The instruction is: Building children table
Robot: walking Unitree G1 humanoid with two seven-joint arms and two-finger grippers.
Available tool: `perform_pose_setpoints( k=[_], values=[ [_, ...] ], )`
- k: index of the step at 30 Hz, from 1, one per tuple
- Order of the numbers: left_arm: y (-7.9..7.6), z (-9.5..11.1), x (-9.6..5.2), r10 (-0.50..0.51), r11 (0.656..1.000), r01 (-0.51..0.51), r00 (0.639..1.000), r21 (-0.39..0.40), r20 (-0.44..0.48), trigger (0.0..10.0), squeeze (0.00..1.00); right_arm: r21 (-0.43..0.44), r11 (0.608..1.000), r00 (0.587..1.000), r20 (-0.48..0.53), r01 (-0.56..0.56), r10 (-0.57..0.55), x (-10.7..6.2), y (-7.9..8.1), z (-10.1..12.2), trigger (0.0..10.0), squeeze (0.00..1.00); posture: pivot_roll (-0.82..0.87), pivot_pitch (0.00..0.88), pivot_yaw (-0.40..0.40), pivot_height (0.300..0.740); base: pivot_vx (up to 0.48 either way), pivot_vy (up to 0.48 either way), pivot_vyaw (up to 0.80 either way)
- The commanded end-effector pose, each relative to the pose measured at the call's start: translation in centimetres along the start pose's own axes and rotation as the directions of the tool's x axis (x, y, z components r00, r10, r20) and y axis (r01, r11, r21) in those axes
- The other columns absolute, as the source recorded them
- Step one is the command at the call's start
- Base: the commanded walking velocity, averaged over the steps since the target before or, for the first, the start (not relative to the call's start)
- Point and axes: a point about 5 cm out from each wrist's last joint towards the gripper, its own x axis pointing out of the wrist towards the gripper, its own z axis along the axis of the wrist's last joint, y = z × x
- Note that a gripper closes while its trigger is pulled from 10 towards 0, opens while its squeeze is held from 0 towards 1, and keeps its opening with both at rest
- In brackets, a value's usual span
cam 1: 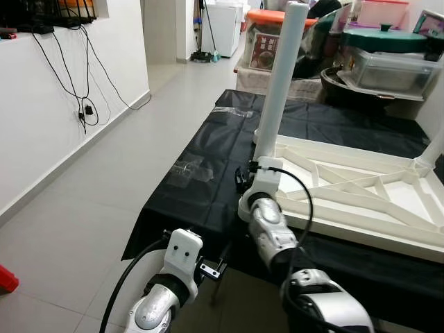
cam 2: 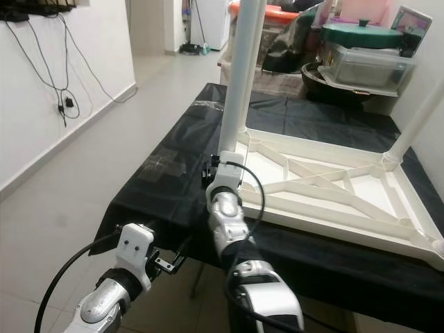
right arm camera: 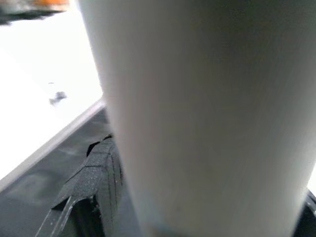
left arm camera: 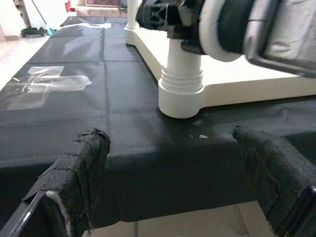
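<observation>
surface: low table covered with a black plastic sheet [cam 1: 201, 149], standing on a light grey tiled floor [cam 1: 90, 201]
sheet: creased, hangs over the near edge; patches of clear tape [cam 1: 189, 168] on its left part, more tape [cam 1: 236, 111] near the far left corner
on sheet: upside-down white plastic children's tabletop [cam 1: 361, 201] with ribbed underside, lying flat on the right part
tabletop near-left corner: round threaded socket [left arm camera: 180, 94] resting on the sheet, close to the near edge
in socket: tall white cylindrical table leg [cam 1: 281, 80], upright
far right corner: second white leg [cam 2: 420, 118], leaning out of frame
beyond table: stacked storage boxes [cam 1: 381, 62]
</observation>
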Motion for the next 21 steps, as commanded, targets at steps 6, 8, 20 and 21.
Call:
perform_pose_setpoints(
  k=[6, 8, 20, 21],
  values=[
    [-0.1, -0.5, 0.2, -0.008, 1.0, 0.008, 1.0, -0.005, -0.012, 10.0, 0.0, -0.032, 0.832, 0.826, -0.146, -0.555, 0.545, -0.1, 0.6, 0.5, 10.0, 0.0, 0.06, 0.0, -0.089, 0.74, 0.0, 0.0, 0.0],
    [-0.1, -0.5, 0.2, -0.01, 1.0, 0.01, 1.0, -0.005, -0.012, 10.0, 0.0, -0.015, 0.788, 0.777, -0.179, -0.616, 0.604, -0.2, 1.0, 0.4, 10.0, 0.0, 0.07, 0.0, -0.09, 0.74, 0.0, 0.0, 0.0],
    [-0.5, -0.4, 0.3, -0.013, 1.0, 0.013, 1.0, 0.002, -0.007, 10.0, 0.0, 0.054, 0.474, 0.438, -0.305, -0.879, 0.846, -1.1, 6.4, 0.0, 10.0, 0.0, 0.1, 0.0, -0.121, 0.74, 0.0, 0.0, 0.0],
    [-0.5, -0.4, 0.3, -0.012, 1.0, 0.012, 1.0, 0.002, -0.007, 10.0, 0.0, 0.041, 0.495, 0.459, -0.315, -0.868, 0.83, -1.0, 6.7, -0.3, 0.0, 0.0, 0.1, 0.0, -0.123, 0.74, 0.0, 0.0, 0.0]
  ],
)
